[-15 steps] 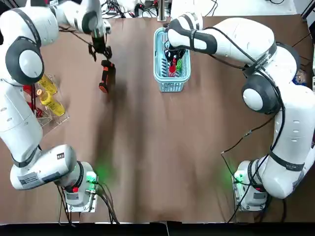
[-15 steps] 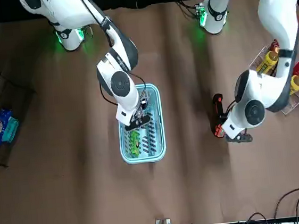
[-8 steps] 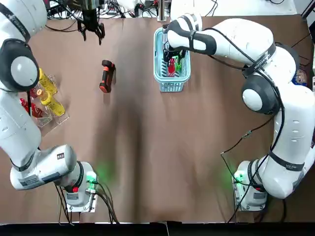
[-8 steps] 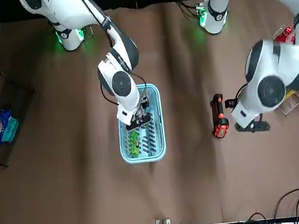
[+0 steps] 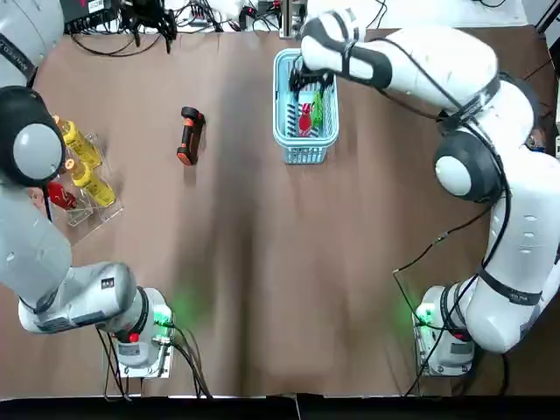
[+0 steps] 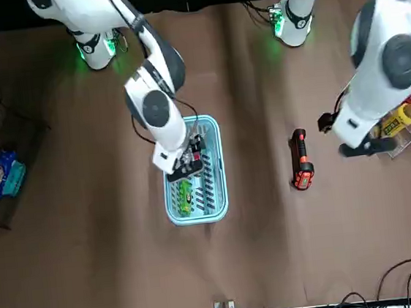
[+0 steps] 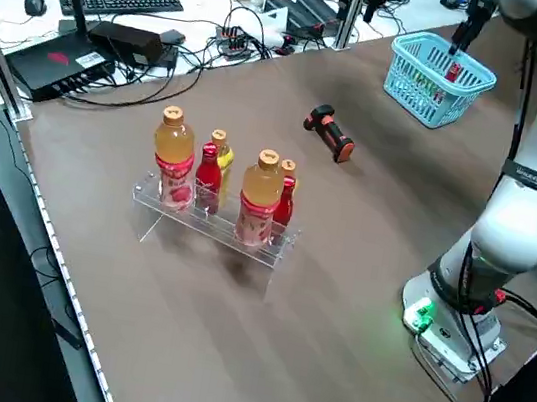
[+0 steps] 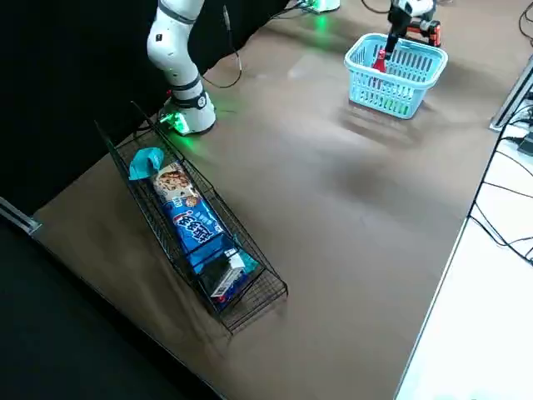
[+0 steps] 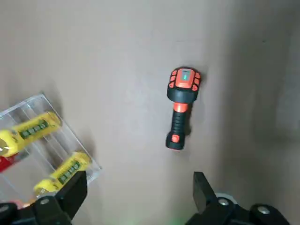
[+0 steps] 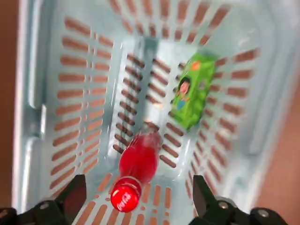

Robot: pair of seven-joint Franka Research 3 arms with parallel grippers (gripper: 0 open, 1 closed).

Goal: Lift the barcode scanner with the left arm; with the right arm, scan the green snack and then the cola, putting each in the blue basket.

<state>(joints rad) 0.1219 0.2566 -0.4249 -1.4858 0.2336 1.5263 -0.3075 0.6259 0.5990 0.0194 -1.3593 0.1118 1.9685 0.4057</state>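
The orange-and-black barcode scanner (image 5: 188, 136) lies flat on the brown table, also seen in the left wrist view (image 9: 180, 108). My left gripper (image 5: 149, 16) hangs open high over the table, near the scanner, with nothing between its fingers (image 9: 75, 193). The blue basket (image 5: 304, 156) holds the green snack (image 10: 192, 91) and the red cola bottle (image 10: 138, 161), both lying on its floor. Just above the basket, my right gripper (image 5: 311, 80) is open and empty.
A clear rack of yellow and red bottles (image 5: 83, 171) stands at the table's left side. A wire rack of snack packs (image 8: 196, 225) sits off the right side. Cables and a keyboard (image 7: 116, 1) lie beyond the far edge.
My left gripper pulled up and back from the scanner; the scanner stays on the table. My right gripper rose out of the basket, leaving the cola inside.
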